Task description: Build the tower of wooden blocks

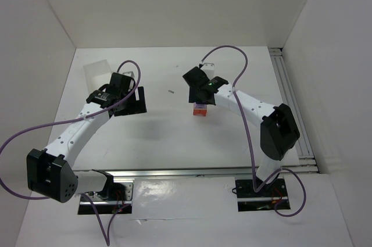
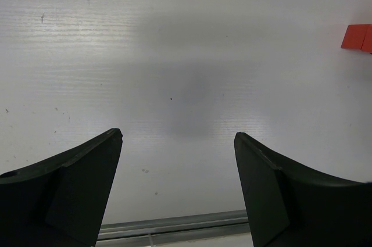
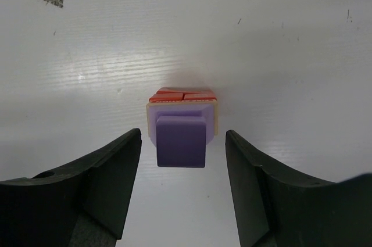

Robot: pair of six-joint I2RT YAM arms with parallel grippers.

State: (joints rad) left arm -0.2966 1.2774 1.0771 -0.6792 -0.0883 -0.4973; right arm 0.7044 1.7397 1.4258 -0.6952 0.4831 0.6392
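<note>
The wood block tower [image 1: 200, 110] stands mid-table: red-orange cubes at the base, a pale tan layer, lilac blocks on top. In the right wrist view the tower [image 3: 181, 133] stands just ahead of the open fingers, a darker lilac cube uppermost. My right gripper [image 3: 183, 160] is open and empty above it; in the top view the right gripper [image 1: 200, 90] hovers just behind the tower. My left gripper [image 2: 177, 160] is open and empty over bare table, far left of the tower in the top view [image 1: 119, 87]. A red-orange block [image 2: 356, 36] shows at the left wrist view's right edge.
A translucent white plastic box [image 1: 97, 71] stands at the back left, beside the left gripper. A tiny dark speck [image 1: 171, 91] lies between the grippers. A metal rail [image 1: 293, 101] runs along the right side. White walls enclose the table.
</note>
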